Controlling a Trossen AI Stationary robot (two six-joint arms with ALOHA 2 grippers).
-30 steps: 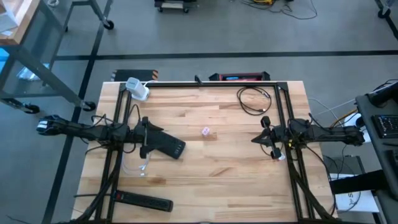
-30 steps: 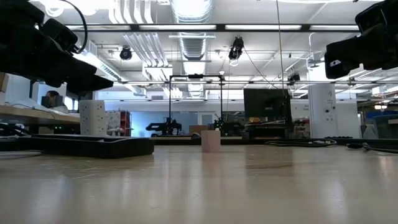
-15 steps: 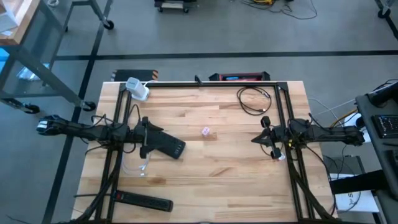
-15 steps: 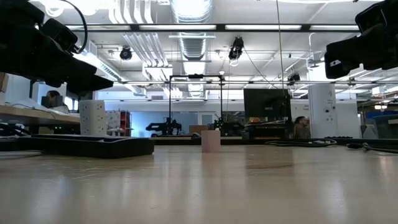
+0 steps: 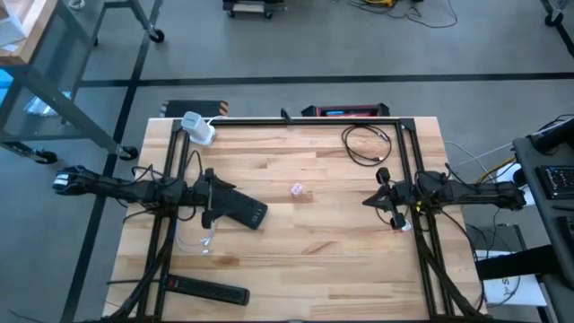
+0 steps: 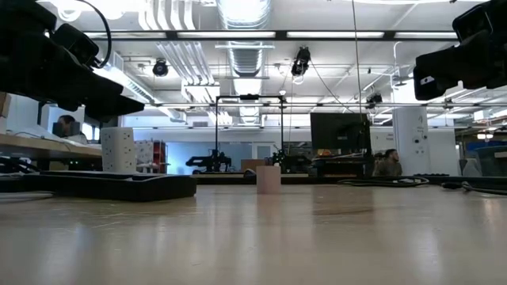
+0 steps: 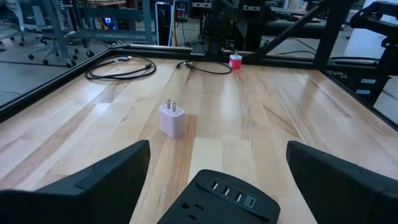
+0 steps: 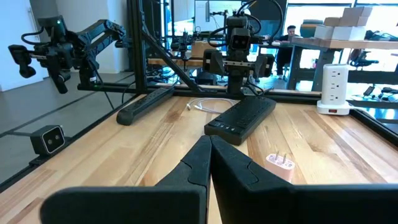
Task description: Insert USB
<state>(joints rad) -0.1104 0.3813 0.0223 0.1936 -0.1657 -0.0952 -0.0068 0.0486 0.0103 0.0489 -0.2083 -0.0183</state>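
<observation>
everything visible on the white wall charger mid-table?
The white wall charger is a small, glossy, rounded plastic cube. It stands upright on the wooden table near its middle, two flat metal prongs pointing up. The high view shows it alone on bare wood, nothing touching it and no cable plugged in. It lies between the black power strip and the coiled black cable.

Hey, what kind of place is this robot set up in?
Most likely a robotics lab or workshop: a butcher-block table inside a black frame, another robot arm rig beyond it, and an open ceiling with ducts and strip lights.
</observation>
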